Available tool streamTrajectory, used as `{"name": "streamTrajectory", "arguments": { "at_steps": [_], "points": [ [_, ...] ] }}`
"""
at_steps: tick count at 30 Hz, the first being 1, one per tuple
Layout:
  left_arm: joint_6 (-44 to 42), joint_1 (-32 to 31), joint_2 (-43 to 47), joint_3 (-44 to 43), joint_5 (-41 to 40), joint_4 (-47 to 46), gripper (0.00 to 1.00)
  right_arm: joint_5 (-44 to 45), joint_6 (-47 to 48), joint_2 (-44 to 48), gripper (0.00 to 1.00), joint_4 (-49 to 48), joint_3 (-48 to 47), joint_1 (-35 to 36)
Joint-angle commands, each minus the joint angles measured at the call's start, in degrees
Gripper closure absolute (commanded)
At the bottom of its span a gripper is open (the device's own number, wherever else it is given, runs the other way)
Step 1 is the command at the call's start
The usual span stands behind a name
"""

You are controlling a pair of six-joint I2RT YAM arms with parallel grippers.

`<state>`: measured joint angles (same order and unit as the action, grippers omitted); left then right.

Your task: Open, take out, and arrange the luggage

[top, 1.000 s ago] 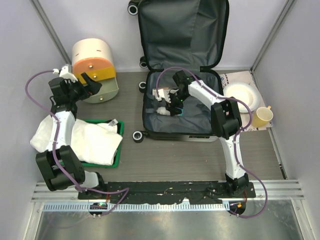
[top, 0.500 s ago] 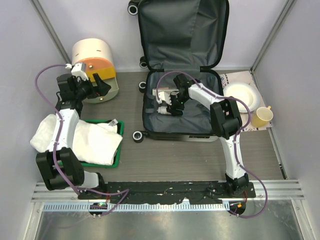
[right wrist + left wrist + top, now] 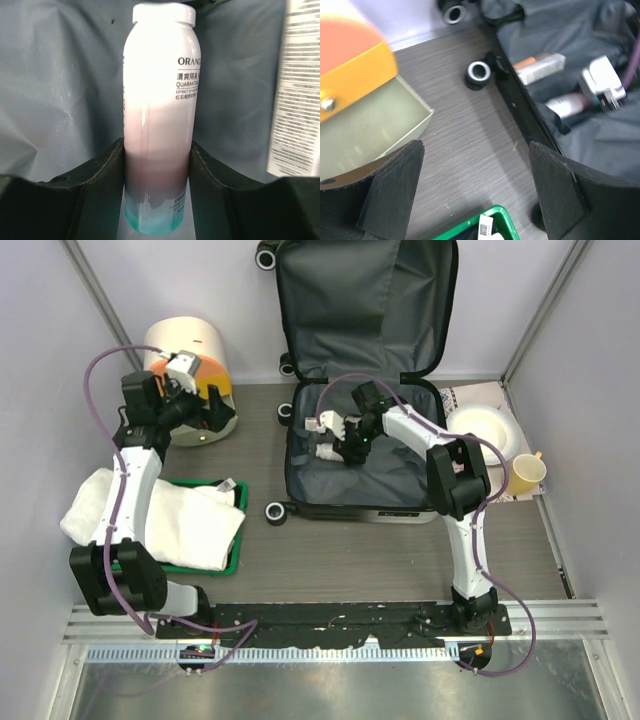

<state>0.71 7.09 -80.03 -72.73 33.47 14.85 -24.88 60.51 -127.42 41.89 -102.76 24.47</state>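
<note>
Right gripper (image 3: 157,165) around bottle (image 3: 159,90), grey-lined luggage (image 3: 380,482) open

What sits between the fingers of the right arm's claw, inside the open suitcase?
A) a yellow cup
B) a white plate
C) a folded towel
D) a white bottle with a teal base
D: the right wrist view shows a white bottle with a teal base standing between the fingers of the right gripper, which touch both its sides, over the grey lining of the suitcase.
</note>
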Motion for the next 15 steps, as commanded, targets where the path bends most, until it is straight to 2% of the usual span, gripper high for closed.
{"name": "streamTrajectory", "arguments": {
  "at_steps": [1, 5, 6, 10, 13, 15],
  "points": [
    [-20.02, -5.41, 1.18, -5.49, 8.27, 10.8, 0.1, -7.18, -9.6, 9.55, 0.99, -2.69, -6.4, -1.27],
    [-30.39, -9.2, 5.39, -0.94, 12.57, 11.78, 0.1, -15.26, -16.64, 13.68, 0.99, -3.92, -5.0, -1.09],
    [-37.47, -11.2, 6.28, 0.03, 12.32, 12.65, 0.1, -15.89, -18.31, 14.38, 0.99, -4.36, -4.3, -1.0],
    [-52.69, -18.24, 10.06, 4.78, 8.81, 12.66, 0.1, -20.28, -25.96, 15.97, 0.99, -3.31, -4.38, 1.1],
    [-59.83, -21.68, 10.51, 6.63, 7.66, 12.13, 0.11, -23.01, -29.91, 15.79, 0.99, 0.64, -5.61, 2.77],
    [-61.61, -22.91, 10.25, 7.16, 7.66, 11.34, 0.11, -24.15, -33.94, 15.97, 0.99, 1.61, -5.35, 4.0]
  ]
}}
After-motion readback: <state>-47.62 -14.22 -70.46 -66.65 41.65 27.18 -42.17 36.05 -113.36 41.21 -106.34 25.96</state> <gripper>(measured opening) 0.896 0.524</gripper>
